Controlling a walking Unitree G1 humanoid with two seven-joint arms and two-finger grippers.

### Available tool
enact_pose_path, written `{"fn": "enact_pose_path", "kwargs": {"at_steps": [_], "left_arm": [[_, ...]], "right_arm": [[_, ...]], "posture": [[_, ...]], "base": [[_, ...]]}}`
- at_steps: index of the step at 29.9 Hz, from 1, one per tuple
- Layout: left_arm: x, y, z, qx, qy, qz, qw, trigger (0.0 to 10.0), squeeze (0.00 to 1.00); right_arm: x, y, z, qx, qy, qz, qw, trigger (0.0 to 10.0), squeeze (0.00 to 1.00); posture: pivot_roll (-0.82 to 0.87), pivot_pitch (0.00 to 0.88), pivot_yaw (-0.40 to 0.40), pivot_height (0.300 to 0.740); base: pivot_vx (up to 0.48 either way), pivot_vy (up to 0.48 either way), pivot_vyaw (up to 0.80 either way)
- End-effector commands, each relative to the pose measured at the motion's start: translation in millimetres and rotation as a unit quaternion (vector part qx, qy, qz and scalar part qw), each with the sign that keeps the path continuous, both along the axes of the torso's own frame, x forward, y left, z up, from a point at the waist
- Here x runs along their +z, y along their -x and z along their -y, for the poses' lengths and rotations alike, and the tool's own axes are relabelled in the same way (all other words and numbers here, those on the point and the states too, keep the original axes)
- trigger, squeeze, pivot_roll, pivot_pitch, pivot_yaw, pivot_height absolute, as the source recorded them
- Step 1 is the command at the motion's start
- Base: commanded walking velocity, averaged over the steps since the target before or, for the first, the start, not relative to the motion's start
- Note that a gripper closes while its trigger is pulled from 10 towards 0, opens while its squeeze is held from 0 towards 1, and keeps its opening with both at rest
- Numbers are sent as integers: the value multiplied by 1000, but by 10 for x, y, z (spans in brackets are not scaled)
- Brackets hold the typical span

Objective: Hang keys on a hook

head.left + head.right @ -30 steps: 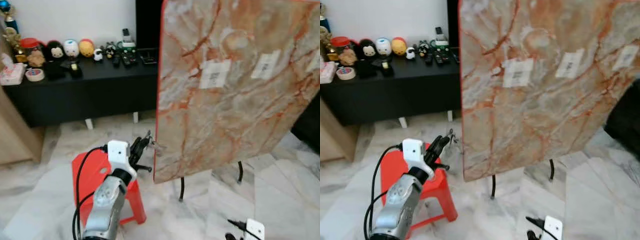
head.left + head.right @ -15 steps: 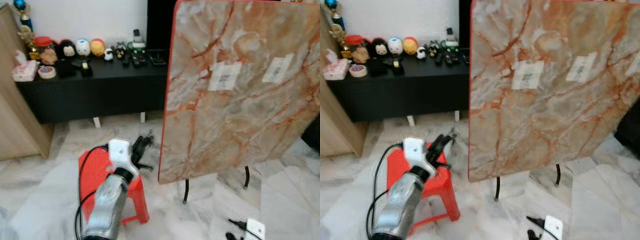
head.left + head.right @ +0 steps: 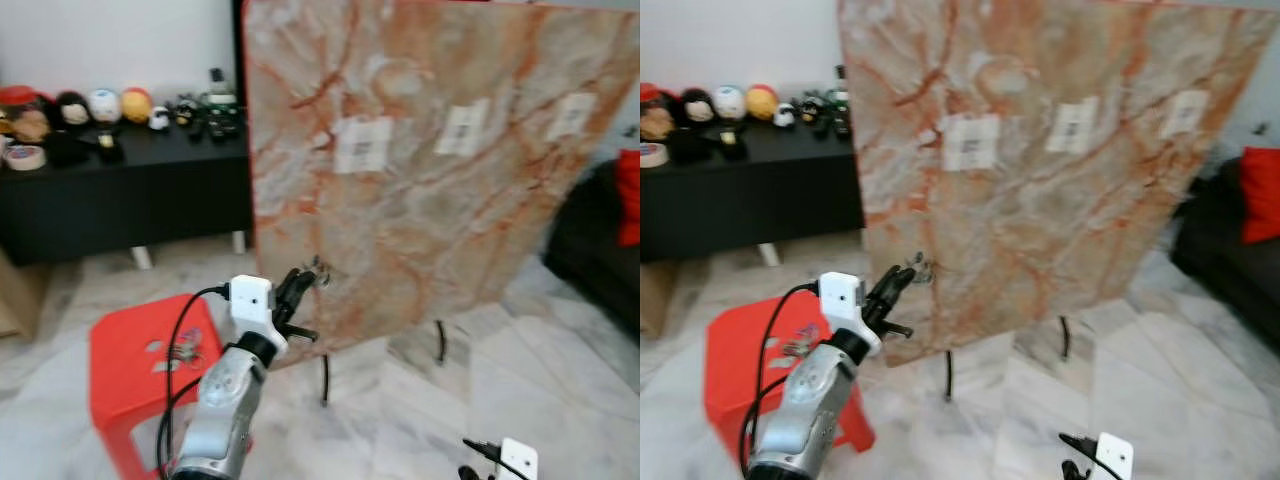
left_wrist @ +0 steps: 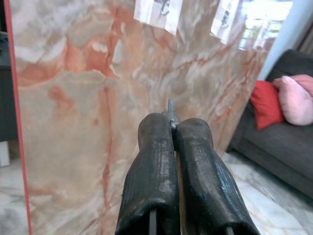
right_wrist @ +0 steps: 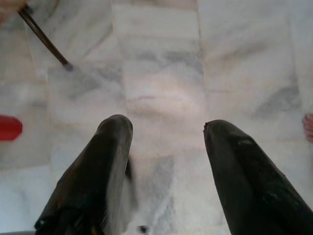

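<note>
A large marble-patterned board (image 3: 430, 180) with a red edge is seen standing tilted on thin black legs over the pale marble floor (image 3: 560, 390). Three white labels are fixed across its upper part, and small metal hooks (image 4: 165, 7) can be made out on two of them in the left wrist view. Behind the board, a long black desk (image 3: 120, 195) is set against the wall, and a row of round toy figures (image 3: 105, 103) and small dark items is carried on it. A dark sofa with a red cushion (image 4: 266, 103) and a pink one is placed beyond the board's far side. A red plastic stool (image 3: 140, 375) stands low on the robot's left, with a small metal bunch lying on its seat.

The left hand (image 3: 300, 285) is raised in front of the board's lower part, near its red edge. Its two black fingers (image 4: 156, 166) are pressed together, and the keys (image 4: 170, 108) are pinched between their tips, a thin metal piece showing just above them. The right hand (image 5: 166, 129) hangs low over the floor, its fingers spread wide apart with nothing between them.
</note>
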State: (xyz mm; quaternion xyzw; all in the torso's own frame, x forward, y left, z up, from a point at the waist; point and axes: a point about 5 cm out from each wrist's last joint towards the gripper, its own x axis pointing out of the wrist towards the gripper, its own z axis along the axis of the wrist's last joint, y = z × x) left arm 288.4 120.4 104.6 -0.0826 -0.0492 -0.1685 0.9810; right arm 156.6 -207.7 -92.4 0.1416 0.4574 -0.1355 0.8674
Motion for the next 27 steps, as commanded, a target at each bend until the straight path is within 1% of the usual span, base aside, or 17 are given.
{"fn": "enact_pose_path", "kwargs": {"at_steps": [1,3,8,15,17,27], "left_arm": [[70,-23,53,-4,6,8,1000,10000,0],[84,-26,66,-6,8,9,1000,10000,0],[200,-44,155,-28,8,26,999,10000,0],[303,-57,198,-42,6,43,998,10000,0],[357,-62,251,-53,8,51,997,10000,0],[375,-58,331,-68,8,48,996,10000,0]], "right_arm": [[40,-80,33,1,4,11,1000,10000,0],[40,-82,33,1,4,12,1000,10000,0],[44,-92,29,-1,5,13,1000,10000,0],[46,-101,22,-1,5,14,1000,10000,0],[46,-100,22,1,5,14,1000,10000,0],[43,-92,21,2,6,14,1000,10000,0]], "posture": [[19,0,-74,740],[19,0,-74,740],[21,0,-69,740],[20,0,-67,740],[20,0,-66,740],[18,0,-66,740]], "base": [[0,0,0],[0,0,0],[0,0,0],[0,0,0],[0,0,0],[0,0,0]]}}
